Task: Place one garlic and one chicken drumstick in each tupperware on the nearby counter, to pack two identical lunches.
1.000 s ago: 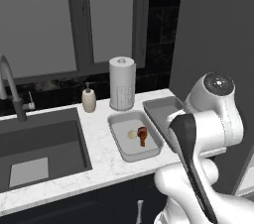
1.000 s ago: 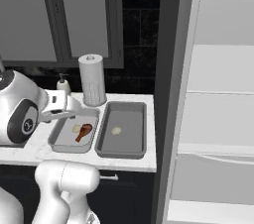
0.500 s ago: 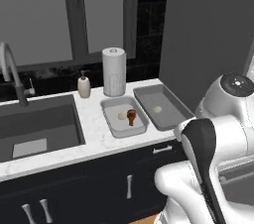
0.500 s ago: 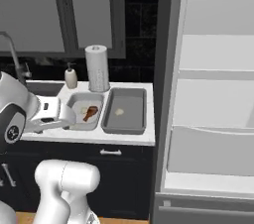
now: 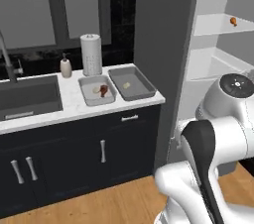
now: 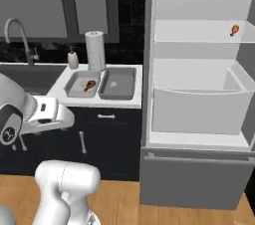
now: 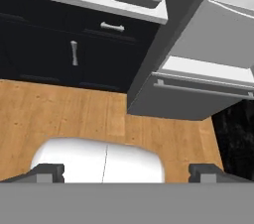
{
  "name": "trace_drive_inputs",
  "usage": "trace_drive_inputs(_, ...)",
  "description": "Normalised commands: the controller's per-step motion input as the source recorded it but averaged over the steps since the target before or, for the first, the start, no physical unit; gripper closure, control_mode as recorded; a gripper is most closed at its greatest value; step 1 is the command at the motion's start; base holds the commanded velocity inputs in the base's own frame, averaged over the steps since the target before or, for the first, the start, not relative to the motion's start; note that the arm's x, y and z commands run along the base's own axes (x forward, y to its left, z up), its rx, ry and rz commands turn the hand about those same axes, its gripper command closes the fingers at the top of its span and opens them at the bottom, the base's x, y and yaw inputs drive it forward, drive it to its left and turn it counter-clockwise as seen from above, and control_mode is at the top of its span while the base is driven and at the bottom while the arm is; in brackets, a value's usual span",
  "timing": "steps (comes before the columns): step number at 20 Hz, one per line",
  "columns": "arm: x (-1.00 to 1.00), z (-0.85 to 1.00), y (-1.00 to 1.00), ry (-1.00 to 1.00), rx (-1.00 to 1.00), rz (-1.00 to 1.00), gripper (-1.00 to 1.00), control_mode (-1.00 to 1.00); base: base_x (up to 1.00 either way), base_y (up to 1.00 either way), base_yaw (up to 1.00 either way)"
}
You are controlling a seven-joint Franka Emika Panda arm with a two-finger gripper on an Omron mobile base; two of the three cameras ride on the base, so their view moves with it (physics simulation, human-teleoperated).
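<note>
Claw (image 7: 127,171) spread wide and empty; left tray (image 5: 97,90) on counter (image 5: 74,106) holds garlic and drumstick, right tray (image 5: 131,82) garlic only, so next: fetch fridge-shelf drumstick (image 6: 234,30).

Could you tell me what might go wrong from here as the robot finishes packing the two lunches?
The remaining chicken drumstick lies about midway back on a high fridge shelf, so the reach may be awkward, and the arm could clip the shelf. The open gripper holds nothing. The right tupperware has only garlic; dropping the drumstick into the left tupperware, which already holds one, would leave the lunches unequal.
</note>
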Motion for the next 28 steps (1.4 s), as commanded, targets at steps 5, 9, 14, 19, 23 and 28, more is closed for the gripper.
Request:
trace_drive_inputs(5, 0.00, 0.00, 0.00, 0.00, 0.00, 0.00, -1.00, 1.00, -0.12, -1.00, -0.02)
trace_drive_inputs(9, 0.00, 0.00, 0.00, 0.00, 0.00, 0.00, -1.00, 1.00, 0.20, -1.00, 0.00)
trace_drive_inputs(14, 0.00, 0.00, 0.00, 0.00, 0.00, 0.00, -1.00, 1.00, 0.40, -0.62, 0.00)
trace_drive_inputs(19, 0.00, 0.00, 0.00, 0.00, 0.00, 0.00, -1.00, 1.00, 0.56, -0.16, -0.06)
trace_drive_inputs(23, 0.00, 0.00, 0.00, 0.00, 0.00, 0.00, -1.00, 1.00, 0.59, -0.04, -0.15)
trace_drive_inputs(28, 0.00, 0.00, 0.00, 0.00, 0.00, 0.00, -1.00, 1.00, 0.35, -0.21, -0.10)
